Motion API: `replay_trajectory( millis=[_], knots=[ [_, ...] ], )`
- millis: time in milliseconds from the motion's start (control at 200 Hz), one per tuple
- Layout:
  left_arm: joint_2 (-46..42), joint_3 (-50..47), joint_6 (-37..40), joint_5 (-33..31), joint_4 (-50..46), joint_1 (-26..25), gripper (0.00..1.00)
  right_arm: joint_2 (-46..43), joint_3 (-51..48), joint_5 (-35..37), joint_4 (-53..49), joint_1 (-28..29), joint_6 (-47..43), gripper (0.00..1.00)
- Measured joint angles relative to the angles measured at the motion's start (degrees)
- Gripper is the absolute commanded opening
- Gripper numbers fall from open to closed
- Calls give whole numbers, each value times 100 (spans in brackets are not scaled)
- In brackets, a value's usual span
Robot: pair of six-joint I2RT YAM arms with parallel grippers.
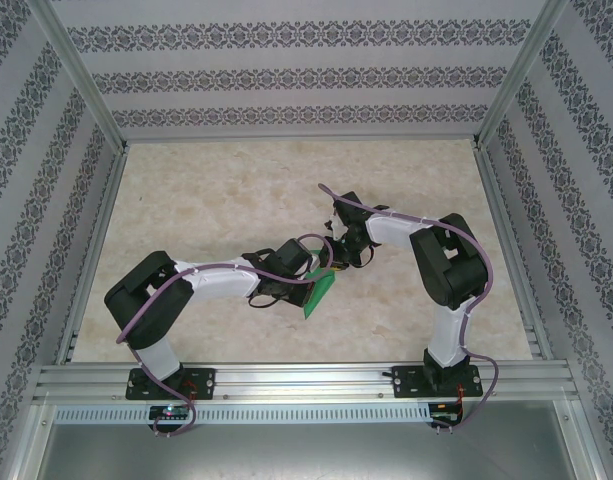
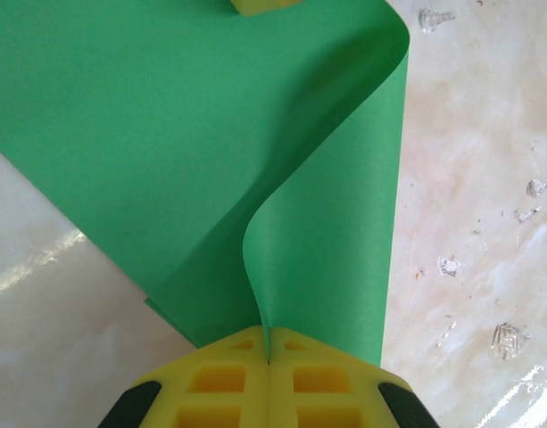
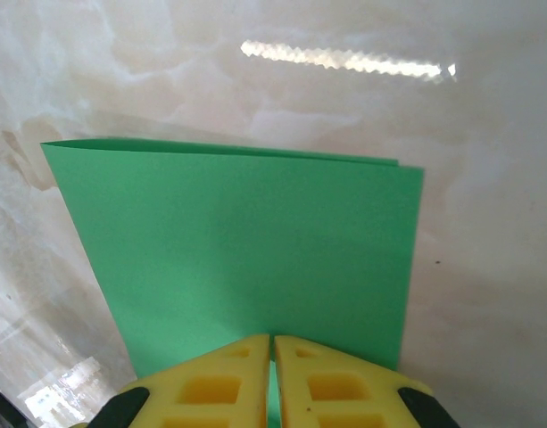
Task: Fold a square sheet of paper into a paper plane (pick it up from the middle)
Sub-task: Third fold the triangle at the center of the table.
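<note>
Paper (image 2: pixel 166 134) bows open past the left end effector (image 2: pixel 269 335) — the right end effector (image 3: pixel 272 341) sees it flat, doubled; only the left clamps it.

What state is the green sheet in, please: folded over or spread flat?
Folded over: the square sheet of paper shows two layers with nearly matching far edges; its bend looks rounded, uncreased.

A pale, glossy marbled tabletop (image 1: pixel 216 190) forms the floor of a booth. White wallpaper with dark floral bands covers the far wall (image 1: pixel 296 75), left wall (image 1: pixel 36 150) and right wall (image 1: pixel 576 160). Silver metal posts (image 1: pixel 81 75) rise at the far corners. A metal rail (image 1: pixel 306 378) runs along the near edge. A streak of light (image 3: pixel 344 58) glares on the surface.
</note>
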Motion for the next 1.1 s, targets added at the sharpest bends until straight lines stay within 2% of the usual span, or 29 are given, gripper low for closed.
replay_trajectory(
  millis=[899, 1099],
  knots=[
    [55, 0, 24, -52, 11, 0, 2, 2, 15, -24, 13, 0, 136, 13],
    [57, 0, 33, -55, 13, 0, 2, -317, -9, 39, 24, -55, 304, 17]
  ],
)
